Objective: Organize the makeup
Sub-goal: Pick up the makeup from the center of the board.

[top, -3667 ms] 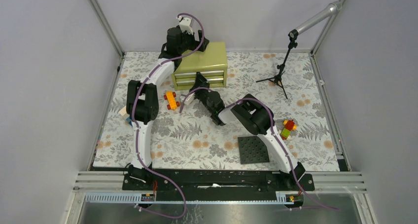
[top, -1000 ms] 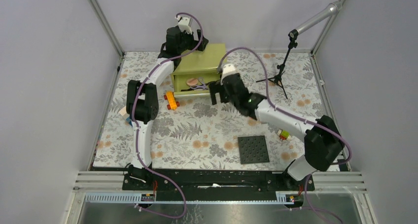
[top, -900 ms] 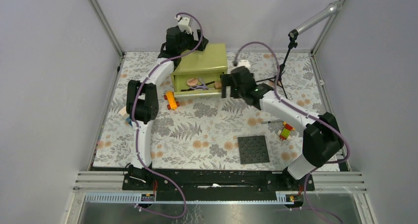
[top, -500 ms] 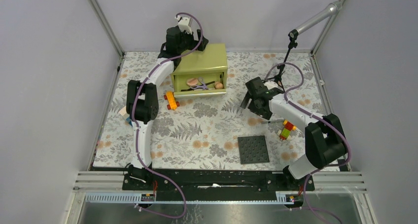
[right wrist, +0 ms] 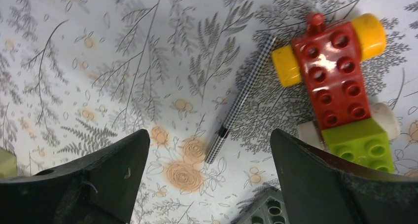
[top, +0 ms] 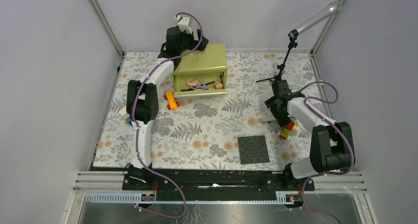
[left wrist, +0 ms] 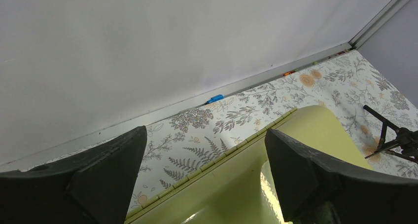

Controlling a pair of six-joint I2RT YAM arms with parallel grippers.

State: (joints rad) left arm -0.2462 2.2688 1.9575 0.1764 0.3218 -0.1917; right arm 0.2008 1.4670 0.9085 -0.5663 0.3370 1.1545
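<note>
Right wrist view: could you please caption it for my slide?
Open right gripper hovers over a thin checkered pencil beside a red-and-green brick toy.

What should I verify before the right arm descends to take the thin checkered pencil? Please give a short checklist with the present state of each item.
1. Right gripper open: ok, the fingers are spread wide.
2. Checkered pencil between the fingers in the right wrist view: ok.
3. Pencil free of the block toy: cannot tell; its far end lies right by a yellow wheel.
4. Pencil square to the closing direction: not ok, it lies diagonally.
5. Drawer open to receive it: ok.
6. Left gripper out of the way: ok, open over the back of the green box.
</note>
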